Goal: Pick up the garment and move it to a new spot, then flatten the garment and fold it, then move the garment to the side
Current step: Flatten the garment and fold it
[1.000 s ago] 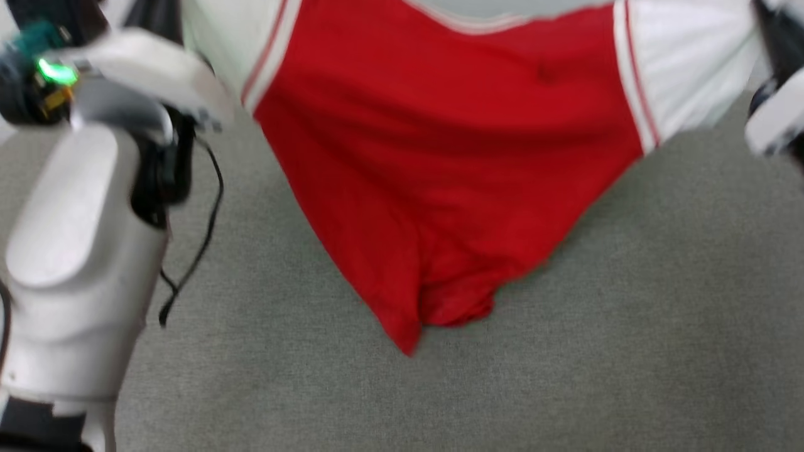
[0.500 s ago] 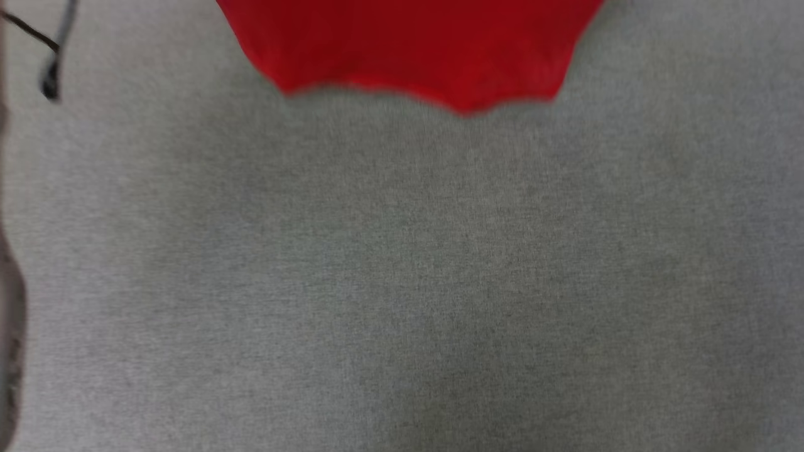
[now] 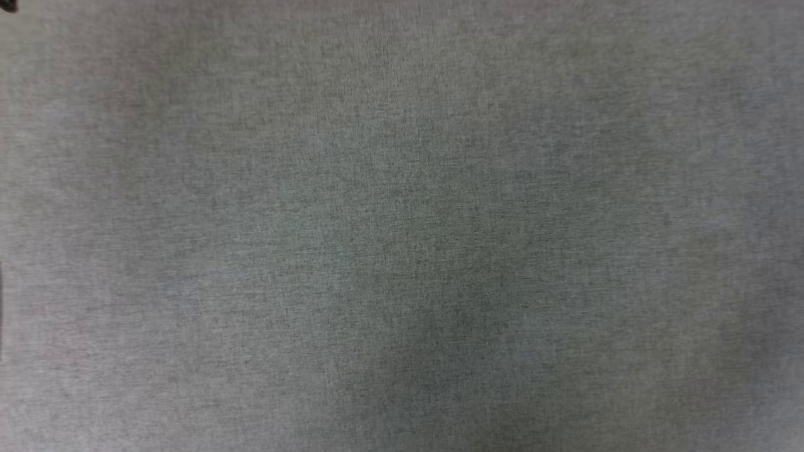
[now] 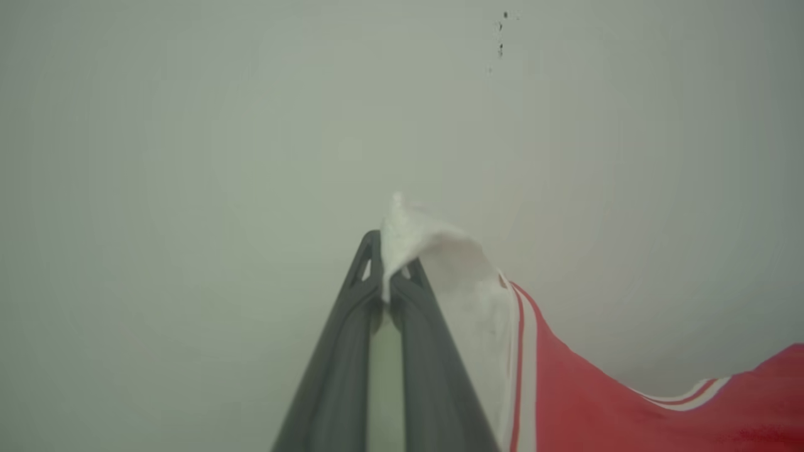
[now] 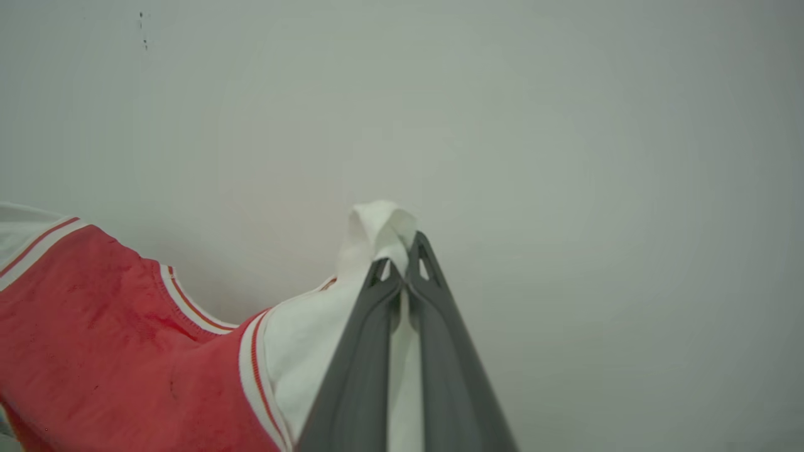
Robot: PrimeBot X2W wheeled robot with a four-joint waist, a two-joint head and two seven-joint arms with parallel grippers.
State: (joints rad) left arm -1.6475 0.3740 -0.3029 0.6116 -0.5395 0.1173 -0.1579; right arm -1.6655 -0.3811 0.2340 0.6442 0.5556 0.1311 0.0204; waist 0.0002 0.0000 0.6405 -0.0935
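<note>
The garment (image 4: 597,402) is a red shirt with white sleeves and red-and-white stripe trim, held up between my two grippers in front of a pale wall. My left gripper (image 4: 384,276) is shut on the tip of one white sleeve, which pokes out above the fingertips. In the right wrist view my right gripper (image 5: 397,267) is shut on the other white sleeve, and the garment (image 5: 107,351) sags away to the left of it. The lettering is hidden.
The head view looks down on a grey fabric surface (image 3: 402,226). A small dark bit (image 3: 6,5) sits at its top left corner. A pale wall (image 4: 251,125) with a few dark specks stands behind the lifted shirt.
The red shirt has gone out of the head view at the top and the pale left arm at the left, leaving grey surface.
</note>
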